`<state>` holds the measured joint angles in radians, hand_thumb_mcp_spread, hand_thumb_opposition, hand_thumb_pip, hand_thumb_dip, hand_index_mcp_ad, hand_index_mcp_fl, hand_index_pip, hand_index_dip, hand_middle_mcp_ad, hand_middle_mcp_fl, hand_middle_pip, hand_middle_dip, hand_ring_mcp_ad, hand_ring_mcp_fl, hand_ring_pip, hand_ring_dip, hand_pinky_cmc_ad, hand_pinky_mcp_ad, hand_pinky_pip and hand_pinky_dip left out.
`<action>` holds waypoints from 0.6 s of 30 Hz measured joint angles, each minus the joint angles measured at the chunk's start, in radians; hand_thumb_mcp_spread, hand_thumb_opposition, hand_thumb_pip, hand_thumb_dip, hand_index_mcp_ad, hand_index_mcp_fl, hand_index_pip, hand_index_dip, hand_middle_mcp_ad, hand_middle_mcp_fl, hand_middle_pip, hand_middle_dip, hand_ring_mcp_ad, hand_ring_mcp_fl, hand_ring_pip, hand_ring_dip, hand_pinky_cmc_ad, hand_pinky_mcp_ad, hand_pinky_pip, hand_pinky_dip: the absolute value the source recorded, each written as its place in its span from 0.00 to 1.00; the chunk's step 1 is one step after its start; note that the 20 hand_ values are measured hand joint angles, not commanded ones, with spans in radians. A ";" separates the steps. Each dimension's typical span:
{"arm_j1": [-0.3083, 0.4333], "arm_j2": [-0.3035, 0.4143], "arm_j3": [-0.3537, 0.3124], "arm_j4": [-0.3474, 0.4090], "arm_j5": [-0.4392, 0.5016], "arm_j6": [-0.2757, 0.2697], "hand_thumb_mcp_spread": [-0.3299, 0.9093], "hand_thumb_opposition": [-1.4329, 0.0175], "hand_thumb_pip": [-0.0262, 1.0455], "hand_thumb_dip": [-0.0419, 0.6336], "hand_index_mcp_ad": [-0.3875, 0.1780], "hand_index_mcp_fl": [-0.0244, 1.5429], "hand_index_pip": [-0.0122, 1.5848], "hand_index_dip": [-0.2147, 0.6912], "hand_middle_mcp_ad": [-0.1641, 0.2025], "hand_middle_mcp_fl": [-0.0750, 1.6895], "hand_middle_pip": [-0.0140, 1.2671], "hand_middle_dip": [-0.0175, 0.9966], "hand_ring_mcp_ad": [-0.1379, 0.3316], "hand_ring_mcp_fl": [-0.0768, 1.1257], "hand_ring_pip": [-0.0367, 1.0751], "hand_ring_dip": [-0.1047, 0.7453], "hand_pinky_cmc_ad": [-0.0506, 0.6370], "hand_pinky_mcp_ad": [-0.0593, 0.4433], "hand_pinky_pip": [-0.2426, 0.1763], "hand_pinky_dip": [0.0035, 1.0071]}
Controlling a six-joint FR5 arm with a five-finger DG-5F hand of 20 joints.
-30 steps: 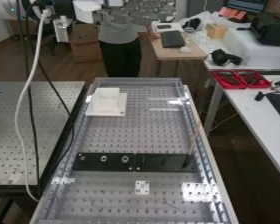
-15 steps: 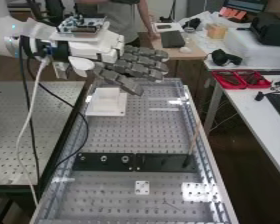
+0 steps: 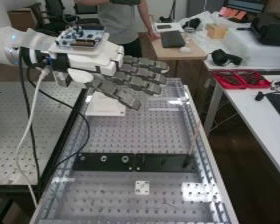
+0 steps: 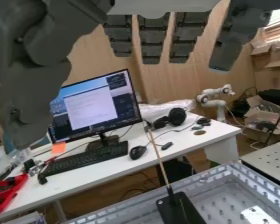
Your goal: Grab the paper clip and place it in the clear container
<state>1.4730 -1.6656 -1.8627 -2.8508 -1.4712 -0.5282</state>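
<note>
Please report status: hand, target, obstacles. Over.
Hand open and empty, toward bench's far end. Thin piece on perforated board, maybe the paper clip. Standing stick, white block may obstruct.

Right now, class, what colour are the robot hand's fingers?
Dark grey; the hand's fingers show best in the high view, stretched out straight.

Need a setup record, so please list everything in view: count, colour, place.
Tray: one, grey, clear-walled, centre
Block: one, white, tray's far end
Plates: two, black, across tray
Stick: one, tan, plates' right end
Small plate: one, white, near end
Possible wire: one, dark, near end; unclear
Bins: two, red, white desk
Monitor: one, dark-framed, desk
Keyboard: one, black, desk
Headphones: one, black, desk
Side table: one, grey, left
Background arm: one, white, beyond desk
Hand: one, dark grey, above tray
Board: one, blue, on arm
Arm: one, white, left
</note>
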 joint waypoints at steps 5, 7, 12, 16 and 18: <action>-0.007 -0.020 0.001 0.007 0.010 -0.023 0.50 0.49 0.48 0.20 0.60 0.05 0.07 0.24 0.60 0.05 0.11 0.16 0.48 0.06 0.15 0.17 0.41 0.61 0.36 0.49; -0.016 -0.040 0.001 0.012 0.017 -0.028 0.49 0.49 0.49 0.23 0.59 0.05 0.07 0.24 0.61 0.05 0.11 0.17 0.48 0.06 0.15 0.17 0.43 0.61 0.37 0.49; -0.042 -0.085 0.003 0.024 0.029 -0.027 0.49 0.49 0.56 0.25 0.59 0.05 0.08 0.24 0.60 0.05 0.11 0.17 0.48 0.06 0.15 0.17 0.43 0.61 0.35 0.49; -0.063 -0.121 0.003 0.046 0.035 -0.033 0.52 0.47 0.56 0.27 0.59 0.05 0.13 0.24 0.61 0.05 0.11 0.17 0.48 0.06 0.15 0.17 0.43 0.61 0.35 0.49; -0.072 -0.136 0.005 0.054 0.034 -0.035 0.52 0.46 0.58 0.32 0.59 0.08 0.17 0.24 0.61 0.05 0.11 0.17 0.48 0.06 0.15 0.17 0.44 0.61 0.35 0.49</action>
<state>1.4014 -1.8018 -1.8582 -2.7966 -1.4370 -0.5637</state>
